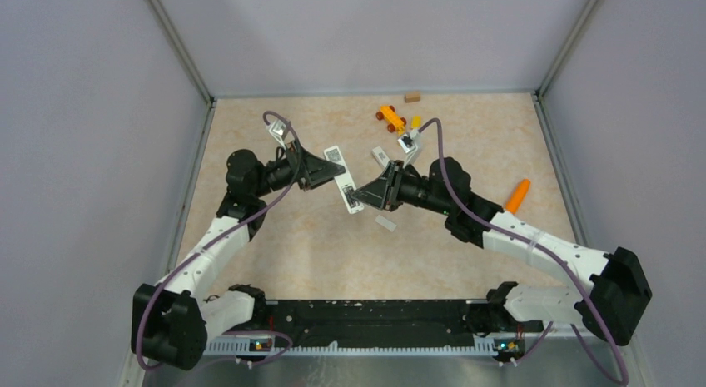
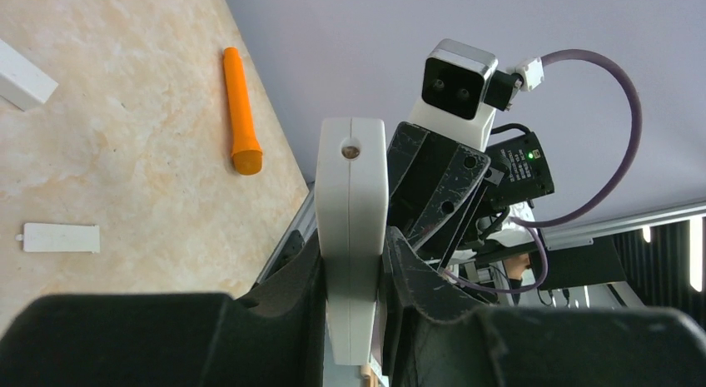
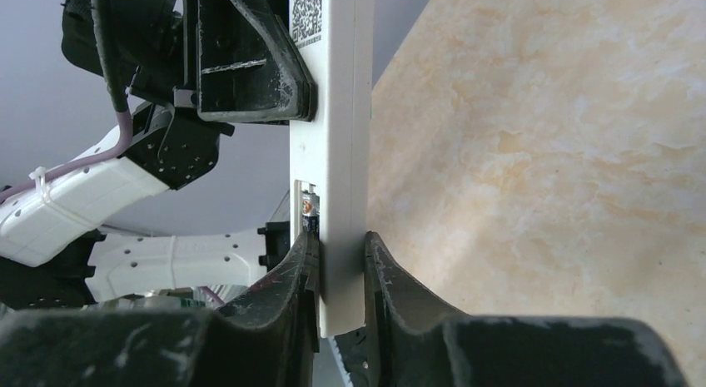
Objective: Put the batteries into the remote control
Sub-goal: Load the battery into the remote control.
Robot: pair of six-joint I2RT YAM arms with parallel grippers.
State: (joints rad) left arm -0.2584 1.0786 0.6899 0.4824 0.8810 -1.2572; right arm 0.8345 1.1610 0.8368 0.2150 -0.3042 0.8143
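My left gripper [image 1: 326, 174]: clamped on remote [image 1: 343, 186], far half | my right gripper [image 1: 360, 195]: closed across its near end, beside a battery [image 3: 310, 212] in the open bay | remote: lifted off the table, long axis spanning both grippers.

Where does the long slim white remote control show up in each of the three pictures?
Top external: the long slim white remote control is mid-picture, slanted, between the tips of the two arms.
Left wrist: centre, edge-on and upright, clamped by the left gripper.
Right wrist: left of centre, upright, clamped by the right gripper.
Shared landmark: the beige marbled tabletop, visible in all three.
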